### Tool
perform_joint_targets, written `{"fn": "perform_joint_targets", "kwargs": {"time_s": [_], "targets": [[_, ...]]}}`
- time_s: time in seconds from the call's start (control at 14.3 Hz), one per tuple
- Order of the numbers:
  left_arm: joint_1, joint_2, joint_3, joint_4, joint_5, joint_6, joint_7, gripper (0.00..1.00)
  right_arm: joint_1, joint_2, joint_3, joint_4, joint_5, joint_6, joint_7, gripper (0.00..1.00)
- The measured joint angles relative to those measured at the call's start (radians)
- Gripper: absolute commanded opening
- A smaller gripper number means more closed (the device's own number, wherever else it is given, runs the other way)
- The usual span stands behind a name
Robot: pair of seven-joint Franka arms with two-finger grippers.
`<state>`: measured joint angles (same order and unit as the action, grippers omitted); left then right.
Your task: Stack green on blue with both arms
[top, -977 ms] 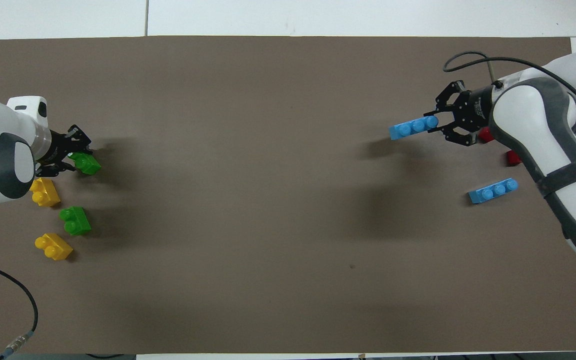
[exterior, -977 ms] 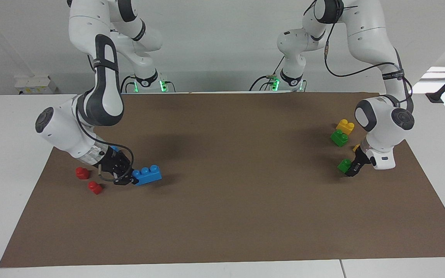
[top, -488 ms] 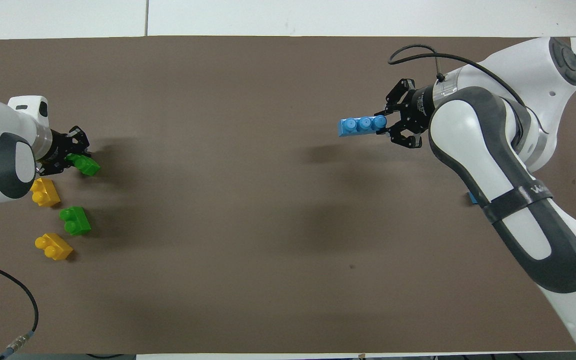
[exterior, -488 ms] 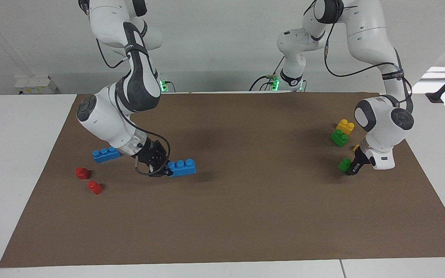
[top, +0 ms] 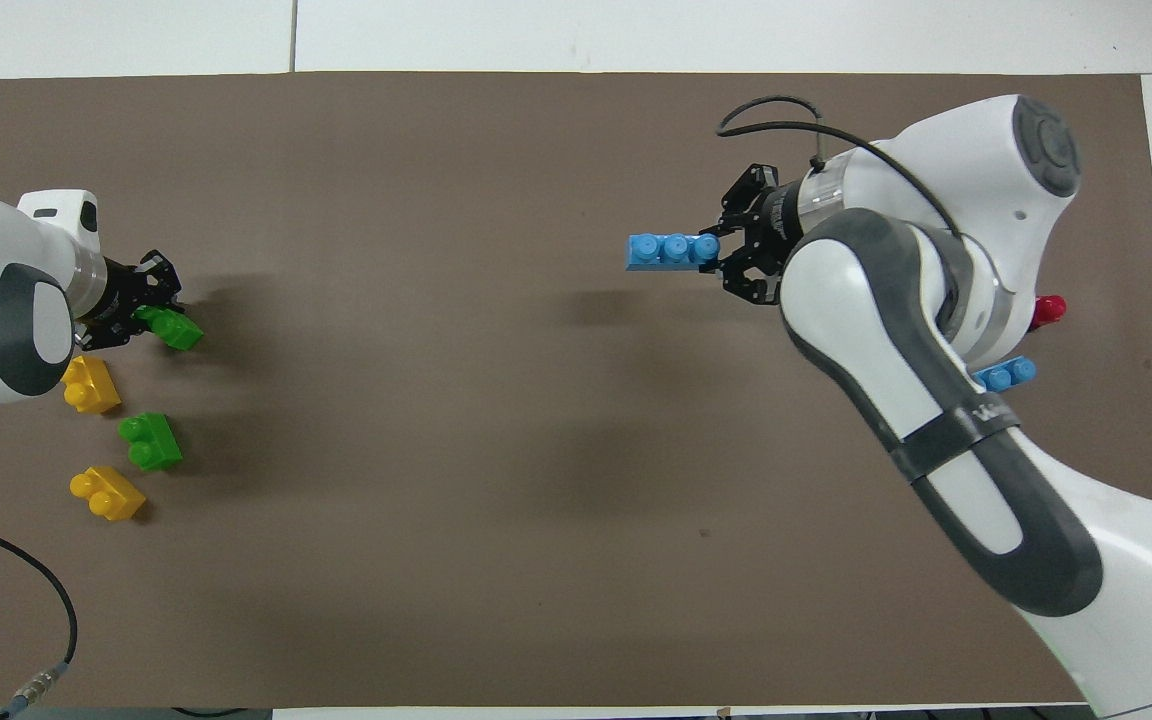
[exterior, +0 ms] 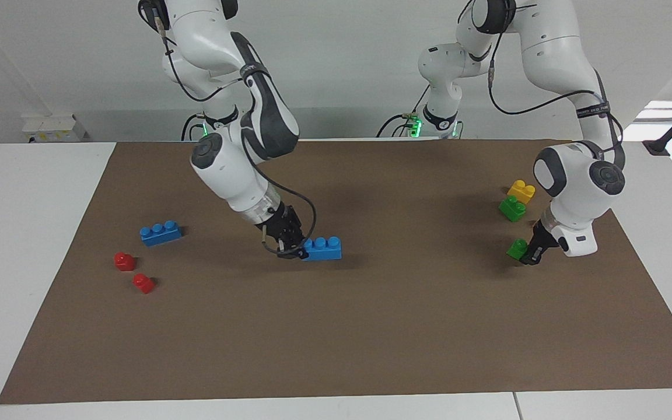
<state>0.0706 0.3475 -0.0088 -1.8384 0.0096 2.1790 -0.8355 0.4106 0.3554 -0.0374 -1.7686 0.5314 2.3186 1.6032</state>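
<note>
While each arm already has its piece in hand, the two are still well apart over the brown mat point(exterior: 371, 326). A right gripper point(exterior: 298, 252), reaching toward the middle of the table, pinches one end of a long bright blue plastic brick with three round studs point(exterior: 323, 248); the brick juts out from the fingertips toward the left arm's end, studs up and roughly level, which I judge keeps its top free to receive the other piece. It hangs well above the mat. A left gripper point(exterior: 527, 252) is pressed together on a small bright green plastic brick with two round studs point(exterior: 517, 248), which sticks out from its tips toward the middle, low over the mat. Just beside this claw, on the robots' side, lie a second green brick point(exterior: 512, 207) and two yellow two-stud bricks point(top: 88, 384), one of them largely hidden in the facing view. Back toward the right arm's end sit a spare blue brick point(exterior: 161, 233) and two small red bricks point(exterior: 124, 261).
</note>
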Motion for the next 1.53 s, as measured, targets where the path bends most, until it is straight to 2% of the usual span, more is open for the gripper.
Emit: {"fn": "perform_joint_targets", "kwargs": {"time_s": [0.28, 0.56, 0.91, 1.26, 1.53], "targets": [[-0.063, -0.131, -0.008, 0.018, -0.001, -0.139, -0.269, 0.00, 0.042, 0.000, 0.000, -0.040, 0.000, 0.045, 0.017, 0.00], [-0.207, -0.214, -0.014, 0.015, -0.002, -0.202, -0.679, 0.00, 0.084, 0.001, 0.000, -0.095, 0.000, 0.111, 0.051, 0.00], [-0.425, -0.217, -0.017, 0.010, -0.001, -0.203, -1.069, 0.00, 0.094, 0.028, 0.000, -0.124, 0.000, 0.151, 0.058, 0.00], [-0.578, -0.217, -0.017, 0.002, -0.001, -0.151, -1.268, 0.00, 0.095, 0.036, 0.001, -0.129, 0.000, 0.168, 0.080, 0.00], [-0.640, -0.194, -0.016, -0.009, 0.001, -0.089, -1.376, 0.00, 0.096, 0.037, 0.001, -0.143, 0.000, 0.178, 0.083, 0.00]]}}
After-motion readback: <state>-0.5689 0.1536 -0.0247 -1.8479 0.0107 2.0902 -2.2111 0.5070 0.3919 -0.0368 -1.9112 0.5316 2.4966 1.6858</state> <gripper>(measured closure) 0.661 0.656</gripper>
